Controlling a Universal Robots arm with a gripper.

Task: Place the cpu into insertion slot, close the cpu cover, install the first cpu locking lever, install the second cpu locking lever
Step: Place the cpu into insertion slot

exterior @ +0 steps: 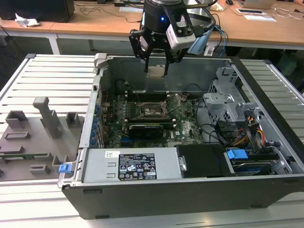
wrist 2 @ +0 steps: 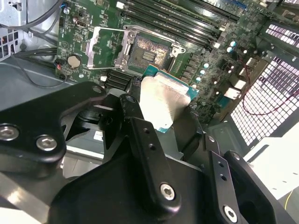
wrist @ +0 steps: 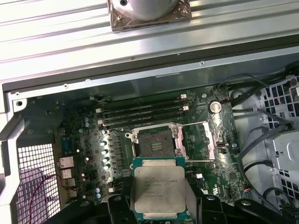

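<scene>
An open computer case [exterior: 95, 156] is seen lying on the ribbed surface [exterior: 47, 71], with the green motherboard [wrist: 84, 140] exposed inside it. The gripper [exterior: 156, 66] is held high over the inside of the case, well clear of the board. It is clamped on the cpu [wrist: 159, 191] by two opposite edges, metal top facing up toward the wrist. The insertion slot [wrist: 156, 145] is uncovered and lies below the gripper, roughly directly beneath. The cpu cover [wrist 2: 95, 46] is swung open to the slot's right side, away from the gripper's line down. In the first wrist view the cpu's edges are judged roughly square with the slot frame, so mainly a descent separates the two.
</scene>
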